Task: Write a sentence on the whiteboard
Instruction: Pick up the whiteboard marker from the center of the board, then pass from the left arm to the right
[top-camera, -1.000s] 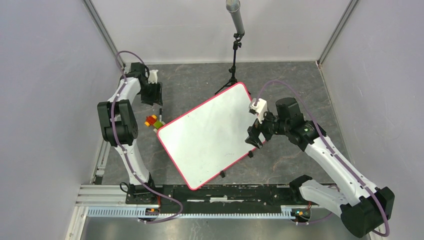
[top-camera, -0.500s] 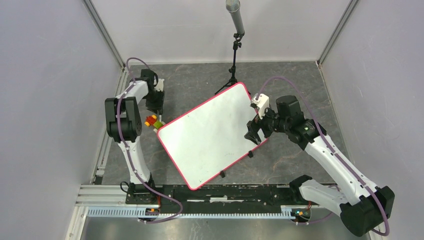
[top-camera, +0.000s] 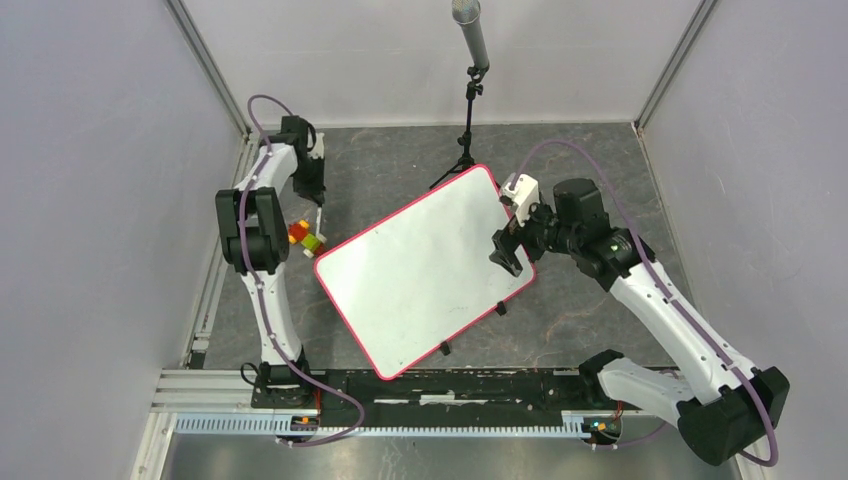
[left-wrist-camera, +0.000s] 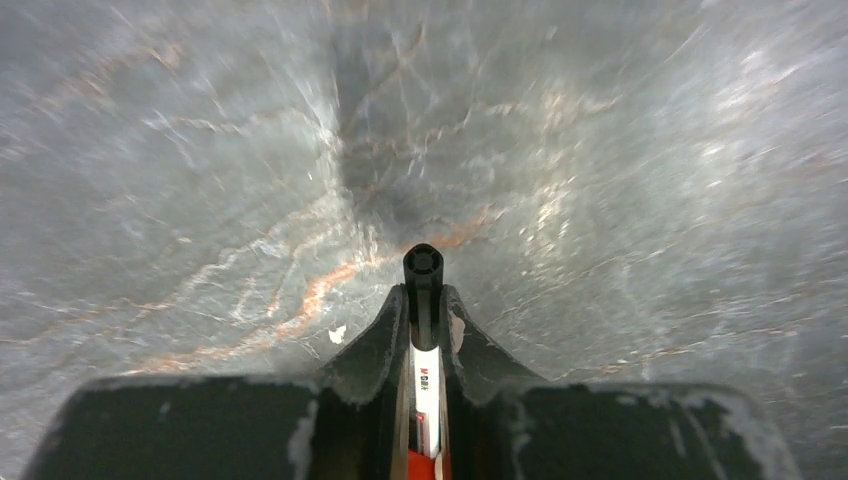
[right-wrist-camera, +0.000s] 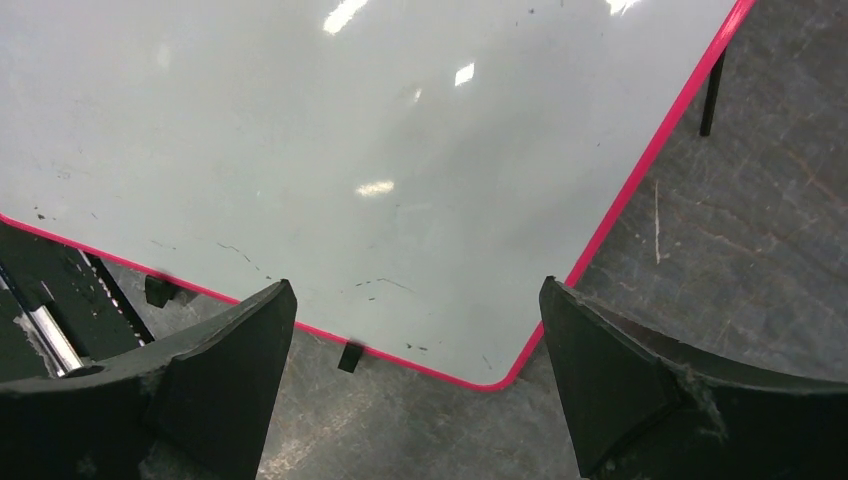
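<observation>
My right claw (top-camera: 506, 252) hangs spread wide over the right edge of the whiteboard (top-camera: 415, 275), which lies askew in the middle of the worktop (top-camera: 400, 160). My left claw (left-wrist-camera: 424, 335), near the worktop's far-left corner and well apart from the whiteboard, is clenched on a marker (left-wrist-camera: 423, 268).

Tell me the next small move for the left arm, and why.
Probably lift the left pincer straight up off the table: it looks closed on the marker, the whiteboard is blank, and the right pincer hangs open over the board's edge.
</observation>
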